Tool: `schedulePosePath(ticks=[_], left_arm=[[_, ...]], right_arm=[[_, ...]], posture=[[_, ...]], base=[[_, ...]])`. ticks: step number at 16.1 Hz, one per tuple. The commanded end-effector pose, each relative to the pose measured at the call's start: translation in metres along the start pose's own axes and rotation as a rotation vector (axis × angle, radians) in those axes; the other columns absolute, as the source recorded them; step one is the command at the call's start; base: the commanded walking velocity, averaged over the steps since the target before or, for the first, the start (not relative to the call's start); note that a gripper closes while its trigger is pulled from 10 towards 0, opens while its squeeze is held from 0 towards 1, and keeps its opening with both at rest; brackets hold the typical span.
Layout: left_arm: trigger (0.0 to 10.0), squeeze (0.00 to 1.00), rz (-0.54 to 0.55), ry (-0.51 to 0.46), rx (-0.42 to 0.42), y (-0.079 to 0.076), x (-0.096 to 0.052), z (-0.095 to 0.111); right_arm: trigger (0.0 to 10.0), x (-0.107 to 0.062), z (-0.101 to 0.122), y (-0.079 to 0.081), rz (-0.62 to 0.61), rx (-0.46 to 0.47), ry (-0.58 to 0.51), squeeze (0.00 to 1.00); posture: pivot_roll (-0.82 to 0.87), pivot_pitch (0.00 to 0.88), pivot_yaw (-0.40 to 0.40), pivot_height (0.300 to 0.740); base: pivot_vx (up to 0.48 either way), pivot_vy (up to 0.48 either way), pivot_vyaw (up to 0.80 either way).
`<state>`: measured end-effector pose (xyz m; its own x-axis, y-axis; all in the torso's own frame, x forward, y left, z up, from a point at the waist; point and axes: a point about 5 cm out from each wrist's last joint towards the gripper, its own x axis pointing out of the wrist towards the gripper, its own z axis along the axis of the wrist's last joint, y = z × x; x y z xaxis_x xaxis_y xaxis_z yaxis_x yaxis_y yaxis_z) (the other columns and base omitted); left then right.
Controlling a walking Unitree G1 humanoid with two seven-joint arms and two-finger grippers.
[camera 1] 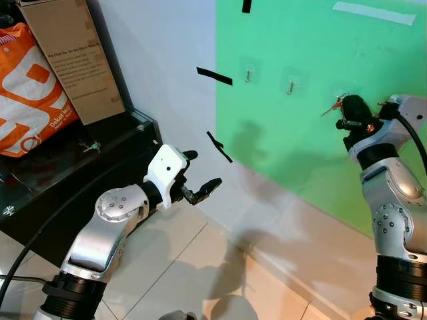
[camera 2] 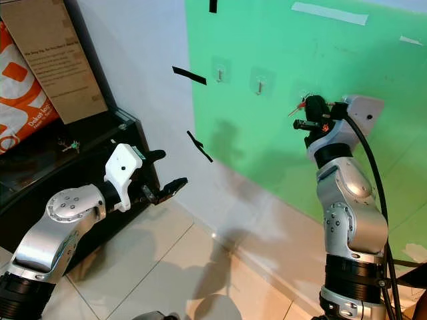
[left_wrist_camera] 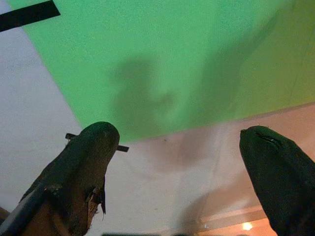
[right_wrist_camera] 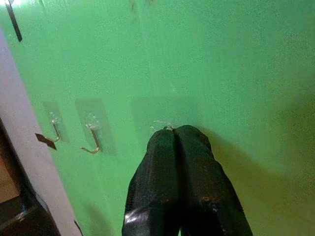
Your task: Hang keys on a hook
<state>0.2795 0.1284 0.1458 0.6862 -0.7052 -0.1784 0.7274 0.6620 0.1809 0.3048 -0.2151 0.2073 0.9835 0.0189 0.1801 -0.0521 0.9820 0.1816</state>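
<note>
Green board [camera 1: 320, 100] covers the wall ahead of both pincers, with white wall [camera 1: 167, 60] to its left and pale floor tiles [camera 1: 173, 267] below. Strips of black tape [camera 1: 214, 76] and one strip of pale tape [camera 1: 373, 13] are stuck on these surfaces. A black cabinet [camera 1: 87, 180] stands beyond and to the left of the left pincer, carrying an orange bag [camera 1: 27, 93] and a leaning brown cardboard box [camera 1: 70, 53] (a small greenish object lies on its top too, too small to identify).

The right pincer [right_wrist_camera: 173, 132] is raised against the green board, its two black fingers pressed together with their tips at the rightmost of three visible clear-backed hooks, the third hook [right_wrist_camera: 160, 125], which is largely hidden behind the tips. The first hook [camera 1: 248, 73] and second hook [camera 1: 291, 85] lie to the left of this pincer and are bare. A small red-and-silver piece, apparently the keys [camera 1: 331, 107], sticks out just left of the right pincer, at the third hook; whether it is gripped or already hanging cannot be told.

The left pincer [camera 1: 195, 175] is held low, well left of and below the right one, its fingers spread wide apart with nothing between them, pointing toward the foot of the wall.
</note>
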Motion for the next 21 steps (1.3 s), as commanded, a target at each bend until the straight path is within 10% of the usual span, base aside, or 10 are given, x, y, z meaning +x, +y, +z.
schedulePosePath(ticks=[1, 10, 21], left_arm=[[10.0, 0.0, -0.001, 0.0, 0.011, 0.0, -0.002, 0.002], [10.0, 0.0, -0.008, 0.005, 0.016, -0.002, -0.002, 0.0], [10.0, 0.0, -0.013, 0.001, 0.012, -0.004, -0.001, 0.001]], right_arm=[[10.0, -0.002, -0.009, -0.001, 0.014, -0.007, 0.058, 0.0], [10.0, 0.0, -0.022, -0.005, -0.072, -0.027, 0.134, 0.0], [10.0, -0.017, -0.034, 0.004, 0.127, -0.133, 0.306, 0.0]], posture=[[-0.05, 0.0, 0.05, 0.74], [-0.05, 0.0, 0.045, 0.74], [-0.06, 0.0, 0.04, 0.74]], base=[[0.0, 0.0, 0.0], [0.0, 0.0, 0.0], [0.0, 0.0, 0.0]])
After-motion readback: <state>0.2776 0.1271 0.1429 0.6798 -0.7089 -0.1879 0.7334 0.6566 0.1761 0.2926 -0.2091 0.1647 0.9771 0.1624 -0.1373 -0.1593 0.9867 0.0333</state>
